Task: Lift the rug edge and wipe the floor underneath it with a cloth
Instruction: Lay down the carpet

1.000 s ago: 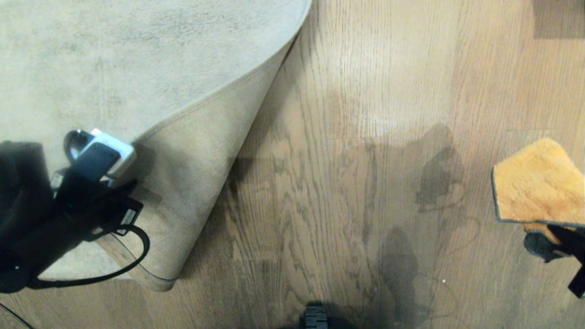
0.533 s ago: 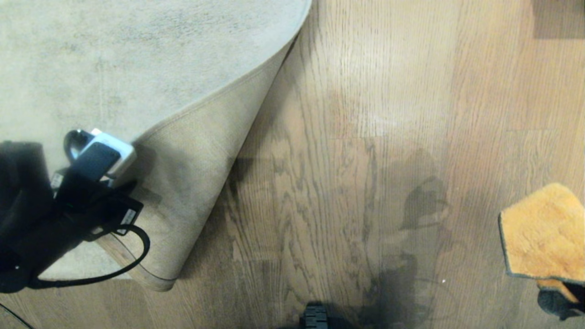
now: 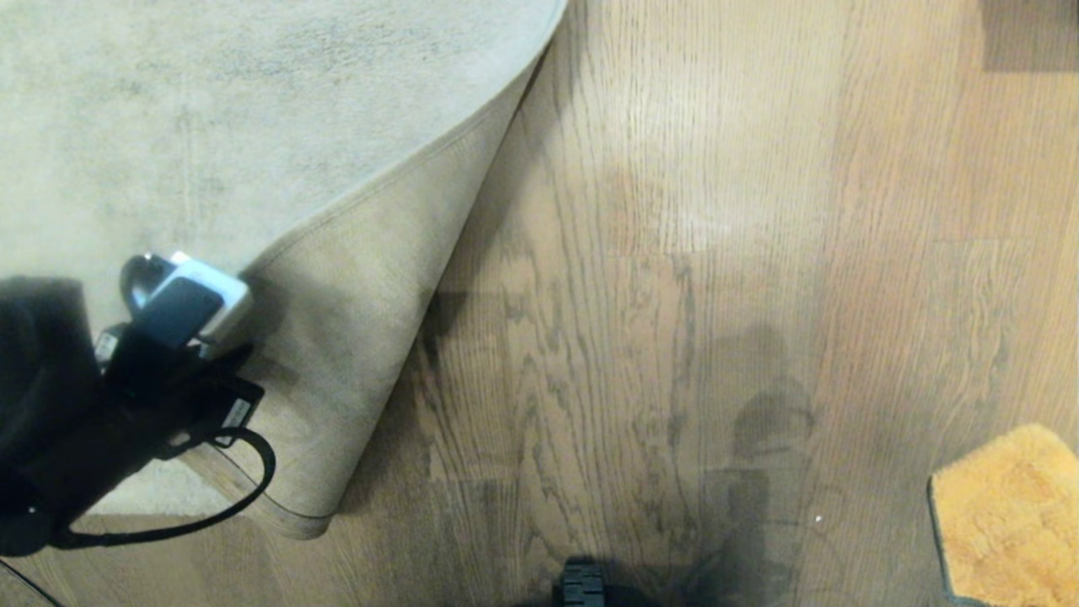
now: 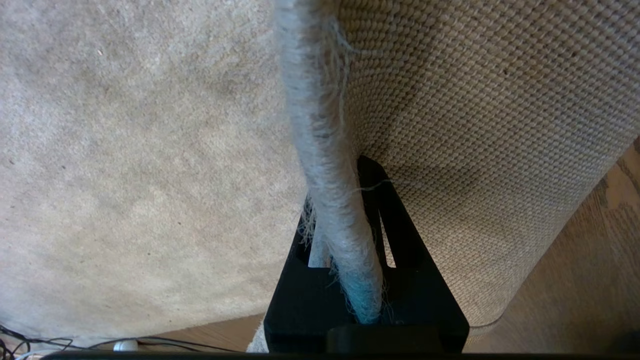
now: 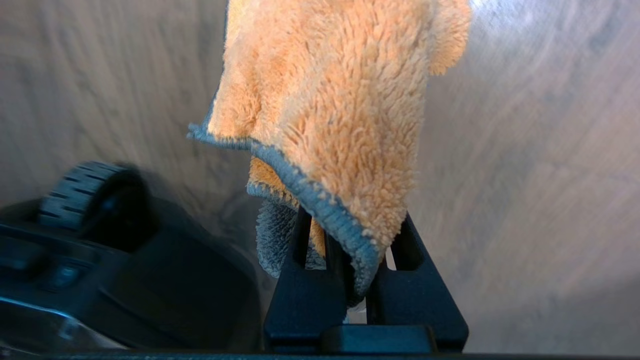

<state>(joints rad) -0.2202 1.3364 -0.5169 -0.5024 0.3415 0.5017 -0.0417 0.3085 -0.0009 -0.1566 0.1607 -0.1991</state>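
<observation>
The light grey rug point(image 3: 211, 110) lies at the left, its corner folded up so that the beige woven backing point(image 3: 354, 337) shows. My left gripper point(image 4: 340, 200) is shut on the rug edge point(image 4: 320, 125) and holds it off the brown wood floor point(image 3: 632, 295). In the head view the left arm point(image 3: 126, 396) sits over the rug's near left part. The orange fluffy cloth point(image 3: 1007, 518) with dark trim hangs at the near right corner. My right gripper point(image 5: 352, 220) is shut on the cloth point(image 5: 330, 100), above the floor point(image 5: 525, 175); it is outside the head view.
A black wheel of my base point(image 5: 82, 192) sits close beside the right gripper. A black part of the base point(image 3: 582, 586) shows at the near edge. A black cable point(image 3: 211, 506) loops from the left arm. A darker patch point(image 3: 1028, 34) lies far right.
The cloth has travelled toward the near edge of the head view, and the right gripper has left that view. The left arm and the lifted rug corner have hardly moved.
</observation>
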